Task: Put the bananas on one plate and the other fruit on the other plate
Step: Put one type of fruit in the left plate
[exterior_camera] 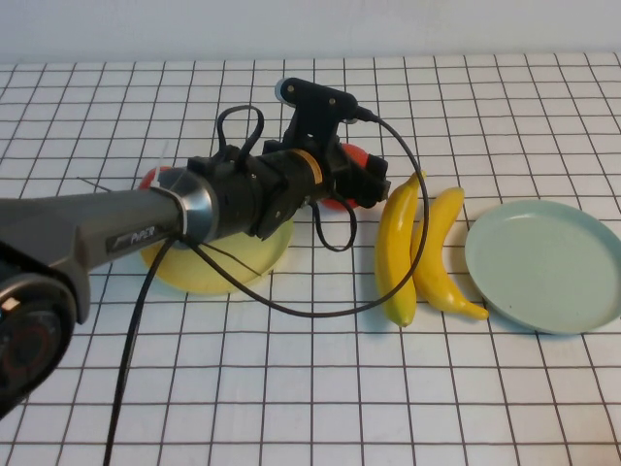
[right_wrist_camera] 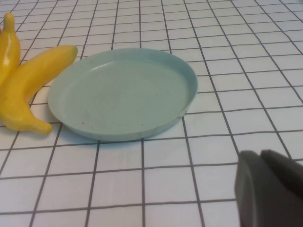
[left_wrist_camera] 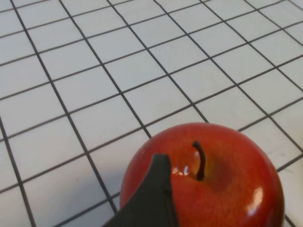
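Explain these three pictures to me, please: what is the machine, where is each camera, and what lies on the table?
This is a robot with two arms. One camera looks down from above; the others sit on each wrist. From above, the left arm reaches over the yellow plate, and its left end effector is open around a red apple, not yet closed on it. A second apple peeks out behind the arm. Two bananas lie on the table beside the empty blue-green plate. The right end effector is shut, holds nothing and waits near that plate.

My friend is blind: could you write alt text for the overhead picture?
The left tool hangs open over a red apple beside the yellow plate. Two bananas lie left of the empty blue-green plate; the right tool isn't visible.
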You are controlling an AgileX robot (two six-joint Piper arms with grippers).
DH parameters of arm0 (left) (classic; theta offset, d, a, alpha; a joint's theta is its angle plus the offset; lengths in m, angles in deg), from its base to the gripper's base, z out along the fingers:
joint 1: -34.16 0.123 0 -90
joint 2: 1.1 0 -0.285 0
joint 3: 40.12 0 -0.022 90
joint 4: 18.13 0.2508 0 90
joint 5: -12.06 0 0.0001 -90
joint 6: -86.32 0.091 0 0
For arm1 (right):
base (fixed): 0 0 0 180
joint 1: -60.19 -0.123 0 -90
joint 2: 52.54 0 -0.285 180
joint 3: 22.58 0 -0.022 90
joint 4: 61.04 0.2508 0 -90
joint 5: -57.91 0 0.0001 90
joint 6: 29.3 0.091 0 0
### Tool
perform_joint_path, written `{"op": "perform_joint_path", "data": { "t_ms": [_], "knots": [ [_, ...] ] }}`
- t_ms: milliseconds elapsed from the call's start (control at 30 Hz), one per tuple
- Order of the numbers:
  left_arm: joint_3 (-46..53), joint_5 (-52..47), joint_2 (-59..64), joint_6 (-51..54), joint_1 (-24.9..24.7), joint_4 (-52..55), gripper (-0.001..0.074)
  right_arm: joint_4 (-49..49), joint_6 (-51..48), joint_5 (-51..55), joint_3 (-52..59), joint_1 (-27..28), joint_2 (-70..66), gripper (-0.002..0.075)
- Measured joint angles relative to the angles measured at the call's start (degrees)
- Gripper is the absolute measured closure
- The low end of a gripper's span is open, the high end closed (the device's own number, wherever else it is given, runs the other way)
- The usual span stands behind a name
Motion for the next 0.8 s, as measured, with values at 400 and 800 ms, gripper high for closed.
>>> {"op": "perform_joint_path", "data": {
  "t_ms": [400,800],
  "knots": [
    [-0.74,5.64,2.57,0.68,0.33,0.0,0.0066,0.0,0.0,0.0,0.0,0.0,0.0,0.0742],
    [-1.13,0.76,1.24,3.37,0.8,0.2,0.0066,0.0,0.0,0.0,0.0,0.0,0.0,0.0742]
  ]
}}
